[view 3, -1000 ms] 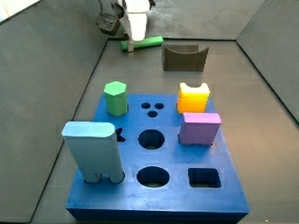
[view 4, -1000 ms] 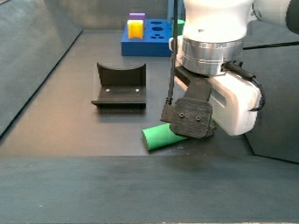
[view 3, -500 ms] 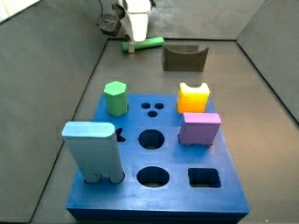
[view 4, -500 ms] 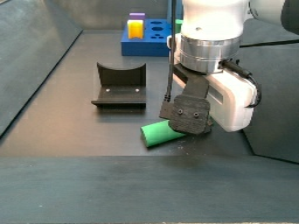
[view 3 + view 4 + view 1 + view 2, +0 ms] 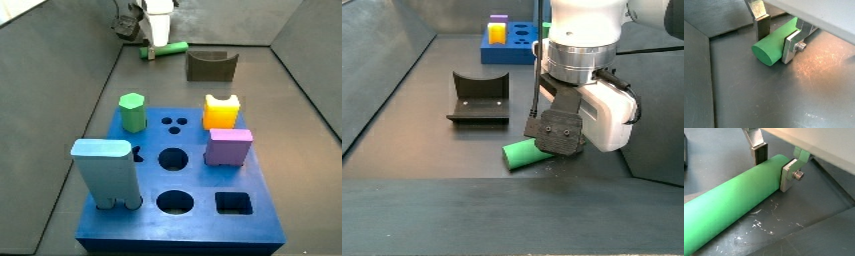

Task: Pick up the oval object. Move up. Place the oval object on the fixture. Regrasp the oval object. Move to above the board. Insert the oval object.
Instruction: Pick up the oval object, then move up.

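Dark floor [image 5: 80, 130], board [image 5: 181, 215], fixture [image 5: 210, 66], oval object [image 5: 167, 48], tool [image 5: 158, 42] down at it

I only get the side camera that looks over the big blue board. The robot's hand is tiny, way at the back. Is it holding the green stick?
Observer: The gripper is down at the oval object, one of its fingers on each side of it.
Operator: Is the stick up in the air?
Observer: No, in a wrist view it lies on the floor.
Operator: Which way does it lie?
Observer: On its side, one flat end showing.
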Motion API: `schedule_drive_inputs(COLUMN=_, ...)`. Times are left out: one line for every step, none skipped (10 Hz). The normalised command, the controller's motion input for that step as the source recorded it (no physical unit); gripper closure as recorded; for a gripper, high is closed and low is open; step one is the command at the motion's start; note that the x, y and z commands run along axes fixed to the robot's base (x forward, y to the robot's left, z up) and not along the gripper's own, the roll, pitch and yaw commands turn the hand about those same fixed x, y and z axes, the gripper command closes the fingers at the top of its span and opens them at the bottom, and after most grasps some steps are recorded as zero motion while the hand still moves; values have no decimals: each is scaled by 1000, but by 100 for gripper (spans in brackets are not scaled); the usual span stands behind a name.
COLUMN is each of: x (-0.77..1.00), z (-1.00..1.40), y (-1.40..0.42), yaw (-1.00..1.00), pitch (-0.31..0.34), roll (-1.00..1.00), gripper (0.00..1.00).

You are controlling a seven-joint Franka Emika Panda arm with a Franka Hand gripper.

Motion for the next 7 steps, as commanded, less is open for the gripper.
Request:
schedule_drive_inputs(x=0, z=0, y=0, yaw=0, pitch=0, roll=0, gripper=100)
schedule_drive_inputs(x=0, z=833, y=0, yaw=0, pitch=0, roll=0, gripper=100)
schedule_drive_inputs(x=-15, z=829, y=-36, yaw=20, pitch=19, roll=-10, gripper=100)
schedule_drive_inputs(x=-47, z=708, y=-43, yaw=12, pitch=55, roll=-6, gripper=100)
schedule_drive_inputs(x=-33, z=582, y=-22, yaw=2, pitch=72, roll=10, gripper=100)
schedule_drive_inputs(x=-19, z=394, y=-8, yaw=-12, pitch=84, roll=35, gripper=100)
schedule_drive_inputs(x=-20, z=295, y=-7, yaw=-17, pitch=83, roll=48, gripper=100)
